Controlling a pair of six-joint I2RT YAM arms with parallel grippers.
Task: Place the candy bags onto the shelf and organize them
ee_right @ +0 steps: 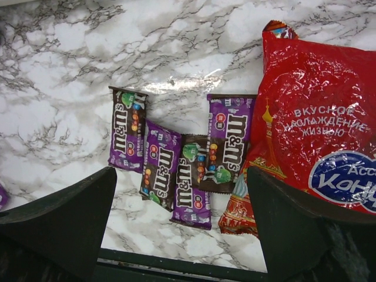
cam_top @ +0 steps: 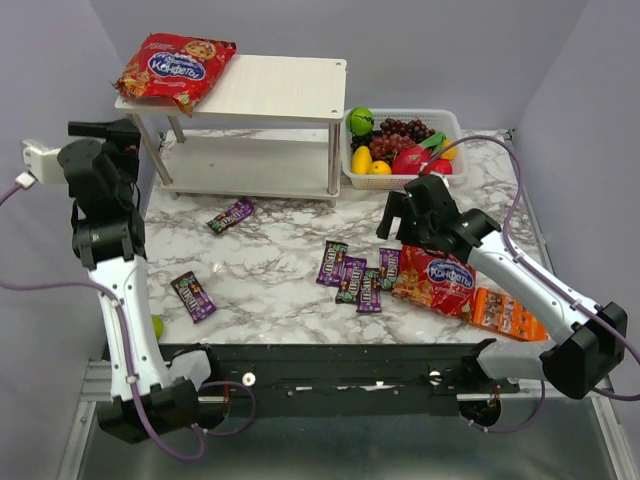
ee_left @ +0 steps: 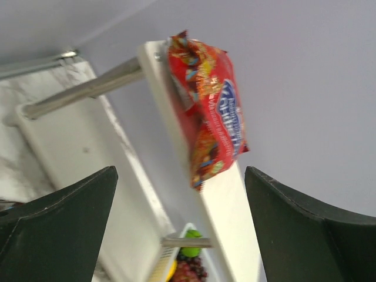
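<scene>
One red candy bag (cam_top: 175, 68) lies on the top board of the shelf (cam_top: 285, 88), at the upper left. The second red bag (cam_top: 437, 278) lies on the tabletop (cam_top: 270, 260) at lower right, with four purple packets (cam_top: 352, 277) just left of it. The left fingers (cam_top: 105, 130) gape empty beside the shelf, and the right fingers (cam_top: 405, 222) stand open above that second bag.

The marble table (cam_top: 270, 262) carries the white shelf (cam_top: 250, 165) far left, a fruit basket (cam_top: 456, 127) far right, a red candy bag (cam_top: 440, 280) and an orange packet (cam_top: 508, 313) near right. A cluster of four M&M's packets (cam_top: 352, 277) lies at the middle. One lone M&M's packet (cam_top: 231, 215) lies by the shelf and another M&M's packet (cam_top: 193, 296) near left.
</scene>
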